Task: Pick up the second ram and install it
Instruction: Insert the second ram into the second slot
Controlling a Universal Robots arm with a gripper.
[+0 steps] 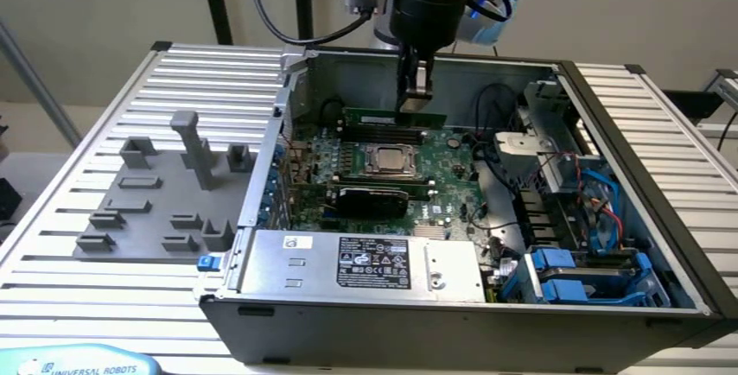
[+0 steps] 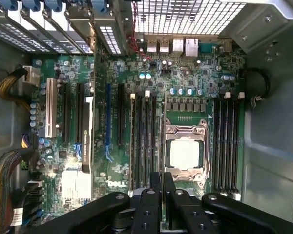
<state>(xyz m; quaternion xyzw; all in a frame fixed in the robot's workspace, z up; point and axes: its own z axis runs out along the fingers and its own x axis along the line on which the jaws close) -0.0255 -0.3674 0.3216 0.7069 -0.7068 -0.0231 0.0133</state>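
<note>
My gripper [image 1: 416, 92] hangs above the open computer case, over the far side of the motherboard [image 1: 444, 155]. In the wrist view its black fingers [image 2: 151, 195] stand together, shut, with the thin edge of a ram stick visible between them. The thin green ram stick [image 1: 396, 119] hangs along the far memory slots, just below the fingertips in the exterior view. I cannot tell whether this stick is the second ram. The wrist view looks down on the processor socket [image 2: 184, 152], with long black memory slots [image 2: 142, 141] on one side and more memory slots [image 2: 225, 144] on the other.
A grey fixture tray [image 1: 150, 193] with upright holders lies on the slatted table at the exterior view's left. The power supply [image 1: 358, 263] fills the case's near end. Blue drive bays [image 1: 576, 276] and loose cables [image 1: 554, 176] crowd the right. Case walls [image 1: 346, 73] ring the board.
</note>
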